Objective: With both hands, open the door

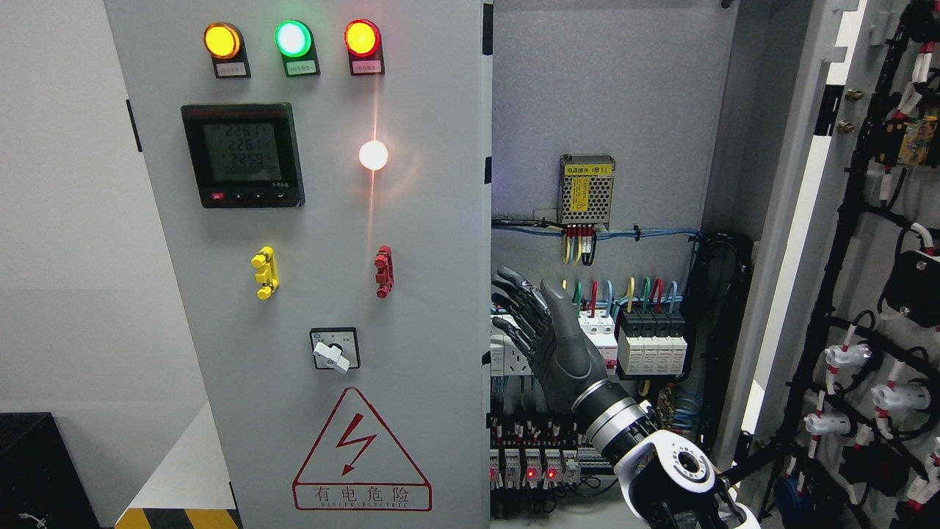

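The right robot hand [547, 334] is raised upright, fingers spread and empty, beside the left door [308, 264] edge.

Single head view, faced straight onto an electrical cabinet at close range.

The scene is seen from roughly the height of the meter [242, 154] on the left door [308, 264], which is met nearly square-on and fills the left and middle of the picture. Farther in, the cabinet's wired interior [624, 220] is looked into at centre right, and the opened right door [866, 294] is caught edge-on at the near right. Only one view is given, so nothing is shared between views.
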